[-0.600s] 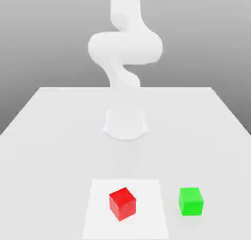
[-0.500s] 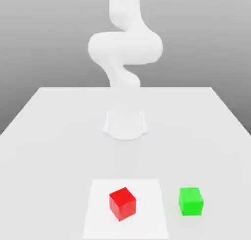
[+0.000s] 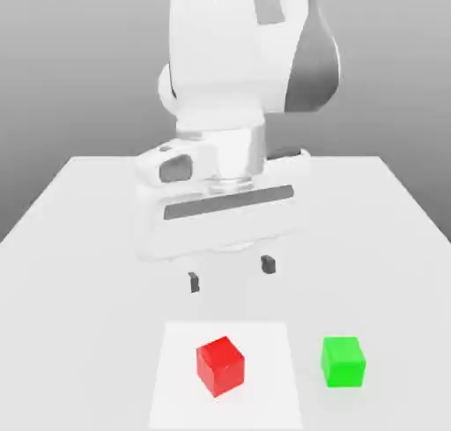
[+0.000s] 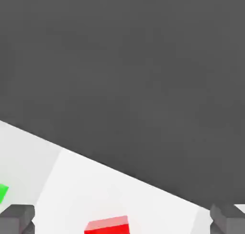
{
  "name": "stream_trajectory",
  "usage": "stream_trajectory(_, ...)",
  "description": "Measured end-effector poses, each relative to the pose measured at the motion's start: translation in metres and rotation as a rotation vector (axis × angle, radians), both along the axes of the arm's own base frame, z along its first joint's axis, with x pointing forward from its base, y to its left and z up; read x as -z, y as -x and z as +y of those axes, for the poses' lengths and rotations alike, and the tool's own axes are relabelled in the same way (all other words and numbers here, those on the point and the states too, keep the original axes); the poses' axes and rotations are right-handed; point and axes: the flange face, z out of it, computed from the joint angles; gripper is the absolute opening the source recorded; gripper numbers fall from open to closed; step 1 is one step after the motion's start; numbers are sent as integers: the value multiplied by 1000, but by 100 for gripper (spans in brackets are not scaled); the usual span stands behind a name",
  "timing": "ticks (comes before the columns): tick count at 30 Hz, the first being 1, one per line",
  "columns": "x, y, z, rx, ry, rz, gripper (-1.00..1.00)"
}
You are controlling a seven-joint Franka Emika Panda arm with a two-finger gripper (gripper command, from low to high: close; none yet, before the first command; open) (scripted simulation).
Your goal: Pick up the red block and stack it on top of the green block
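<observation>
Red cube [image 3: 220,366] unmoved on the white square [image 3: 273,403], green cube [image 3: 343,362] well apart at the exterior view's right; gripper [image 3: 231,273], jaws wide and empty, newly come into sight above, so approach seems under way, grasp next.

Now coming down into the exterior view, apparently from above, showing wrist and open gripper [image 3: 231,273] over the near part of the table [image 3: 97,315].
</observation>
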Motion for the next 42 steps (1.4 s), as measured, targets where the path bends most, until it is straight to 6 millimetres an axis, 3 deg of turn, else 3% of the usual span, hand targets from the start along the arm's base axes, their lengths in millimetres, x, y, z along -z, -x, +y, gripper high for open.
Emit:
stream_trajectory(3,55,20,-4,-66,40,89,0)
stream_trajectory(9,126,26,-6,-88,53,115,0)
stream_trajectory(10,133,27,-6,-88,52,116,-100)
stream_trajectory(17,133,27,-6,-88,52,118,-100)
stream_trajectory(23,77,27,-2,-110,53,117,-100)
stream_trajectory(30,54,30,87,-620,79,103,-100)
stream_trajectory(37,38,51,174,-1153,109,81,-100)
stream_trajectory(42,85,49,176,-1193,111,79,-100)
